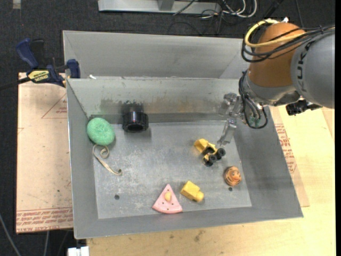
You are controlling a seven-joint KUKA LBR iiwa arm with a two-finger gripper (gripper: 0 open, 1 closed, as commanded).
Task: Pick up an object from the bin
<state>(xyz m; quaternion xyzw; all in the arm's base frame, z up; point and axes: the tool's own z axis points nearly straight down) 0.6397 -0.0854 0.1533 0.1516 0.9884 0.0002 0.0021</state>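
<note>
While the hand, grip unclear, hangs over a yellow toy, an orange ball lies near

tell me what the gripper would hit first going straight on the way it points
Probably the small yellow toy vehicle with black wheels, just beyond the gripper; depth is unclear, so possibly the grey metal bin floor beside it.

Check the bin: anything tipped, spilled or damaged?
Only the small yellow toy vehicle with black wheels, right of centre by the claw, seems tipped on its side, with its wheels showing. Nothing else looks spilled or broken.
</note>
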